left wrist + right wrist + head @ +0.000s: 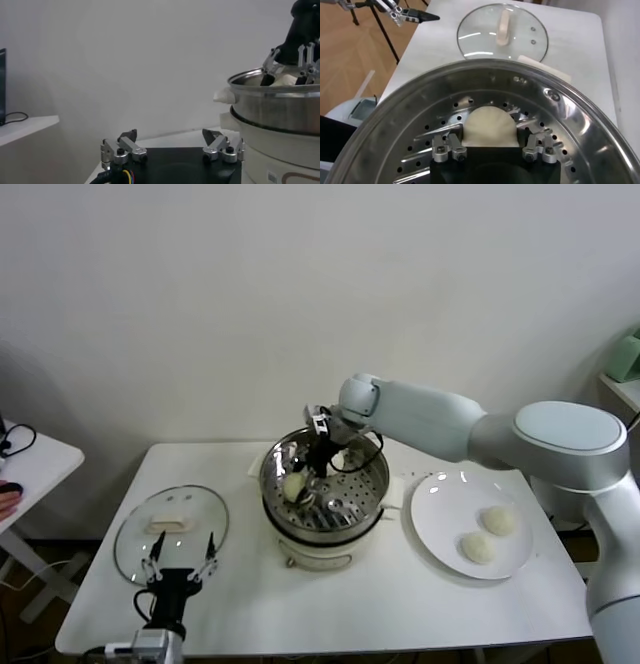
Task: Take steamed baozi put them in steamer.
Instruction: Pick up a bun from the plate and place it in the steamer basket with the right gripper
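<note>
The steamer (372,489) is a shiny perforated steel basket on a white pot base at mid-table. My right gripper (306,472) reaches down inside it. Its jaws stand open, one on either side of a cream baozi (489,125) that lies on the perforated floor, with a small gap showing beside one finger. A pale rounded shape (345,457) behind the wrist is mostly hidden. Two more baozi (498,520) (477,547) rest on the white plate (432,519) to the right. My left gripper (181,562) hangs open and empty at the front left.
A round glass lid (135,549) with a white handle lies flat left of the steamer, just beyond the left gripper. A small white side table (35,459) stands off the left edge. A wall runs close behind the table.
</note>
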